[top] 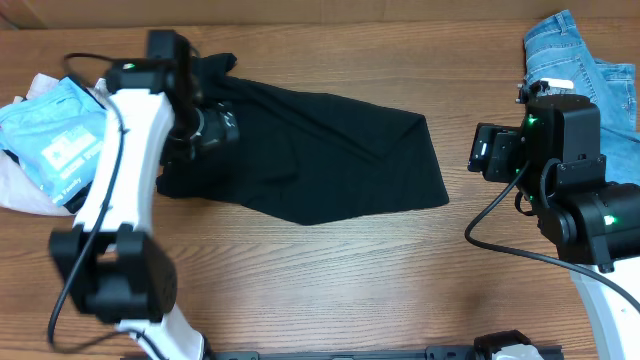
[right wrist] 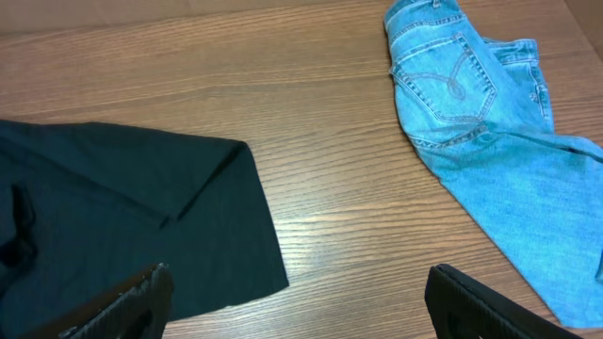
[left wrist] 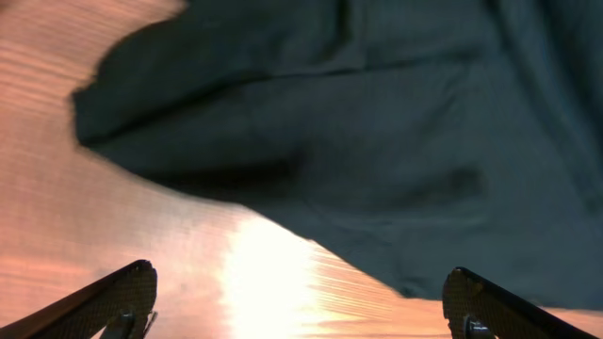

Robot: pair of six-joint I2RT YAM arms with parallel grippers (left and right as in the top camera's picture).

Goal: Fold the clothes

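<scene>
The black T-shirt (top: pixel 320 160) lies spread and partly rumpled across the middle of the wooden table. It fills the upper part of the left wrist view (left wrist: pixel 377 132) and the left of the right wrist view (right wrist: pixel 113 217). My left gripper (left wrist: pixel 301 306) is open and empty, hovering over the shirt's left end in the overhead view (top: pixel 205 125). My right gripper (right wrist: pixel 301 306) is open and empty, just right of the shirt's right edge, seen from overhead (top: pixel 480 152). No white neck tag shows.
Light-blue denim jeans (top: pixel 580 60) lie at the far right corner, also in the right wrist view (right wrist: pixel 480 122). A sky-blue garment with white print (top: pixel 55 135) lies on pale cloth at the left edge. Bare wood (top: pixel 330 280) runs along the front.
</scene>
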